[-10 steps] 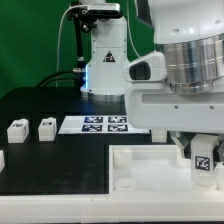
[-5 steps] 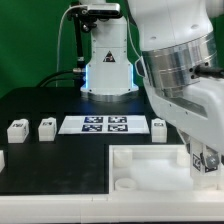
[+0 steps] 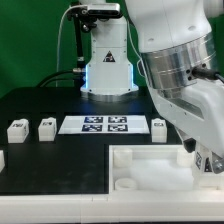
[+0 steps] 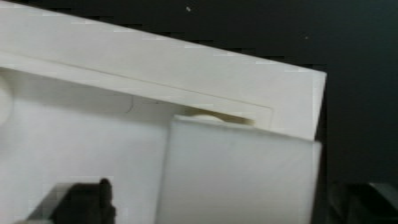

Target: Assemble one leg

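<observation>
My gripper (image 3: 206,160) has opened around a leg (image 3: 211,164), a small white block with a black-and-white tag, tilted over the right side of the large white tray (image 3: 140,165). In the wrist view the leg (image 4: 240,165) is a white block between my dark fingers (image 4: 80,200), close above the tray's corner (image 4: 160,75). Three other legs stand on the black table: two at the exterior view's left (image 3: 17,127) (image 3: 46,126) and one right of the marker board (image 3: 158,125).
The marker board (image 3: 105,124) lies flat at the middle back. The robot base (image 3: 105,60) stands behind it. A small white piece (image 3: 2,158) shows at the exterior view's left edge. The arm's bulk hides the back right of the table.
The arm has turned my gripper in place. The leg right of the marker board, hidden a second ago, is uncovered.
</observation>
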### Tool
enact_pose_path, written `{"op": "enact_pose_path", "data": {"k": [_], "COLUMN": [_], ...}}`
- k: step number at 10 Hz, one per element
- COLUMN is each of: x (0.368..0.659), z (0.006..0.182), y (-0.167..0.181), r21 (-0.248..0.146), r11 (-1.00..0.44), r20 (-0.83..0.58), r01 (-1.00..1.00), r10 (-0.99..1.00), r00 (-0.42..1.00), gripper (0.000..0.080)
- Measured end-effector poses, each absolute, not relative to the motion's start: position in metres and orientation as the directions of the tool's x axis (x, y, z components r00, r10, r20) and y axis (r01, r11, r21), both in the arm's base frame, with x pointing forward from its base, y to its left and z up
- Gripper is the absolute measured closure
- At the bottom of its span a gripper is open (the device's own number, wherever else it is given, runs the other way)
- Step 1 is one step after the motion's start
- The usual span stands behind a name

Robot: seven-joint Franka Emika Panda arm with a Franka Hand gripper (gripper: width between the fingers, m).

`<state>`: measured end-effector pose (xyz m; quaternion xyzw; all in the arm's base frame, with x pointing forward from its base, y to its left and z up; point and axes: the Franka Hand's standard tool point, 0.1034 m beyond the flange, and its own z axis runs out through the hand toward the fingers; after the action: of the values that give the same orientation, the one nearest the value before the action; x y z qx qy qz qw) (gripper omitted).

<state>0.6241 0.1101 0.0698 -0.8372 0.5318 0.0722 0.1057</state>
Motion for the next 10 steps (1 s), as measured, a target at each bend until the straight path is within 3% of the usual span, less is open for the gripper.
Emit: {"op": "enact_pose_path", "data": {"k": [1, 4, 7, 9, 10], "x": [0.6251, 0.6245, 0.6226, 0.6224, 0.6223], "z": [0.0716, 0.0703, 0.0712, 0.0703, 0.0700], "y": [0.1112, 0.1099, 0.1185, 0.1178, 0.1182], "r21": [-0.127, -0.175, -0.158, -0.159, -0.161], "r11": [-0.572, -0.782, -0.974, -0.970, -0.959], "r20": [-0.195, -0.148, -0.013, -0.018, -0.027], "r01": [-0.810, -0.598, -0.161, -0.186, -0.234], "r10": [-0.786, -0.580, -0.161, -0.185, -0.232], "r00": [0.586, 0.801, 0.987, 0.983, 0.972], "gripper": [0.0168, 0.0151, 0.0151, 0.0160, 0.0316]}}
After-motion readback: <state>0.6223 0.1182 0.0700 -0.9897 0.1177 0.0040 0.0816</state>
